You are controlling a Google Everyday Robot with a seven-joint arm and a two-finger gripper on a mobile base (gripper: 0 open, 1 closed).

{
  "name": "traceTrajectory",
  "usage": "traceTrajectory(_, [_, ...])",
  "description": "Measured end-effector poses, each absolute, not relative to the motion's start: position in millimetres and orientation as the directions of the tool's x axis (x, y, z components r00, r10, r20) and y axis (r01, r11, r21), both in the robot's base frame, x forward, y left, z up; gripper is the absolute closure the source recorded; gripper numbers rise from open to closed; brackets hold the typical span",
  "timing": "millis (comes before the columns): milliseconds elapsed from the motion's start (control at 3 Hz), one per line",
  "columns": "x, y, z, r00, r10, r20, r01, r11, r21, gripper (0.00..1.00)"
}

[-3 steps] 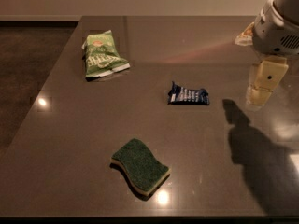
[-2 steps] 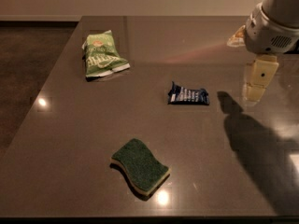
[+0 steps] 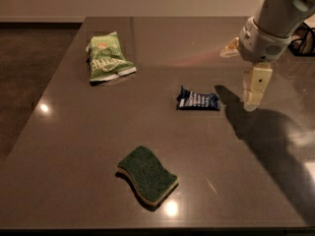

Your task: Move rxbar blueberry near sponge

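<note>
The rxbar blueberry [image 3: 198, 100], a small flat dark-blue wrapper with white lettering, lies near the middle of the dark table. The sponge [image 3: 146, 174], dark green on top with pale yellow foam below, lies nearer the front edge, to the left of and below the bar. My gripper [image 3: 255, 96] hangs from the arm at the upper right, pointing down above the table, to the right of the bar and apart from it. It holds nothing that I can see.
A light green chip bag [image 3: 105, 58] lies at the back left of the table [image 3: 69, 146]. The arm's shadow falls across the table's right side. The floor lies beyond the left edge.
The arm and gripper have moved left, closer to the rxbar blueberry. The bar, sponge and chip bag have not moved.
</note>
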State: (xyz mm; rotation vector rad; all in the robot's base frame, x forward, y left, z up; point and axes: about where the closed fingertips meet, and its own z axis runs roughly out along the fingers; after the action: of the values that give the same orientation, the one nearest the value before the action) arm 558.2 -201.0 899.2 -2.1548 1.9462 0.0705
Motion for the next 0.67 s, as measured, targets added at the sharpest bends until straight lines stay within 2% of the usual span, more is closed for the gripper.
traceTrajectory(667, [566.7, -160.0, 867.0, 0.138, -0.963, -0.233, -0.987, -0.114, -0.114, 0.00])
